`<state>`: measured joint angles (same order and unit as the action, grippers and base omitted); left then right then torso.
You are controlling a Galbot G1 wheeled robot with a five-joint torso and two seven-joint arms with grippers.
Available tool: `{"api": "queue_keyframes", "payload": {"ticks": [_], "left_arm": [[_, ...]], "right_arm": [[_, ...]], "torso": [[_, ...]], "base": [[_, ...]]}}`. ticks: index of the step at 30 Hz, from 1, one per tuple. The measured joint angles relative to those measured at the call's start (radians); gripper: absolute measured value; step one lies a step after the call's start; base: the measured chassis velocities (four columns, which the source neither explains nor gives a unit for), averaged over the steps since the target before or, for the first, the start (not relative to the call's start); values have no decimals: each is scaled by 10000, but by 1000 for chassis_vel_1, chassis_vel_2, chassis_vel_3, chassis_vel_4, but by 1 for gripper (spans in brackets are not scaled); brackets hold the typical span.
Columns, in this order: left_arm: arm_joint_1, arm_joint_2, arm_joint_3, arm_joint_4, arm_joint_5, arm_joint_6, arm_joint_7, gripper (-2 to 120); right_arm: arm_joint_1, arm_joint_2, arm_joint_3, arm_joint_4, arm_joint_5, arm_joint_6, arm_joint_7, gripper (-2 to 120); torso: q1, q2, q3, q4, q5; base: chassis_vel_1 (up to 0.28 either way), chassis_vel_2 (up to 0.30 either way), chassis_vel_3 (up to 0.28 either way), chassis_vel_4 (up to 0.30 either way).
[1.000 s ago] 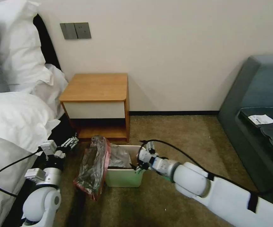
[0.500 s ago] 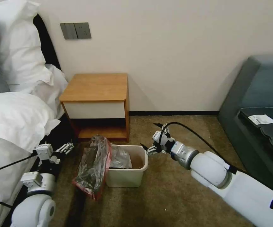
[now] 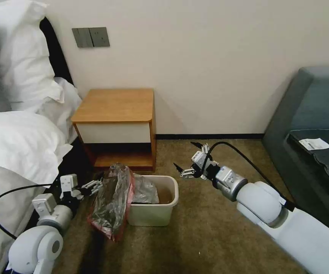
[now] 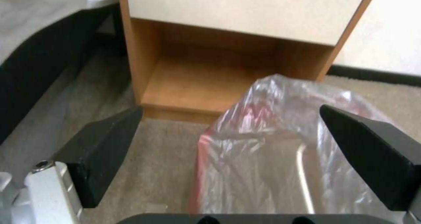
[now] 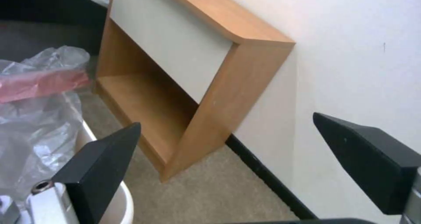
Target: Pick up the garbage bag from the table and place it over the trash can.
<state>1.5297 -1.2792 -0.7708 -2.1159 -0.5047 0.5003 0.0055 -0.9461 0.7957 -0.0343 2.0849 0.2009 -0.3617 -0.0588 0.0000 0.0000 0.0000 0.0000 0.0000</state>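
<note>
Since a second ago the right gripper (image 3: 185, 171) has lifted away from the trash can (image 3: 153, 213) and now hangs above the carpet just to the right of its far right corner, fingers spread and holding nothing. Over the same second the left gripper (image 3: 92, 185) has swung in toward the bin and now sits at the left edge of the garbage bag (image 3: 113, 199), its fingers also spread, with the crinkled plastic (image 4: 281, 145) lying between them in the left wrist view — not yet pinched. The bag is off the table (image 3: 115, 104): it is draped over the bin's left wall, part tucked inside on the left and the bulk hanging outside down to the carpet, while the bin's right half looks uncovered. That suggests the bag is only half fitted, and the right arm's retreat leaves the next pull on the left side to the left arm — a judgement only. Counted: one bag, one bin, one nightstand, two grippers.
</note>
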Motion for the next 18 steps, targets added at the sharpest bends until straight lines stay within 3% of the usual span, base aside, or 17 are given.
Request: {"api": "queue_keyframes", "payload": {"ticks": [18], "left_arm": [[-808, -242, 374, 850, 206, 509, 151, 100]], "right_arm": [[-387, 215, 329, 175, -33, 136, 14, 100]], "torso": [[0, 0, 0, 0, 0]], "base": [[0, 0, 0, 0]]}}
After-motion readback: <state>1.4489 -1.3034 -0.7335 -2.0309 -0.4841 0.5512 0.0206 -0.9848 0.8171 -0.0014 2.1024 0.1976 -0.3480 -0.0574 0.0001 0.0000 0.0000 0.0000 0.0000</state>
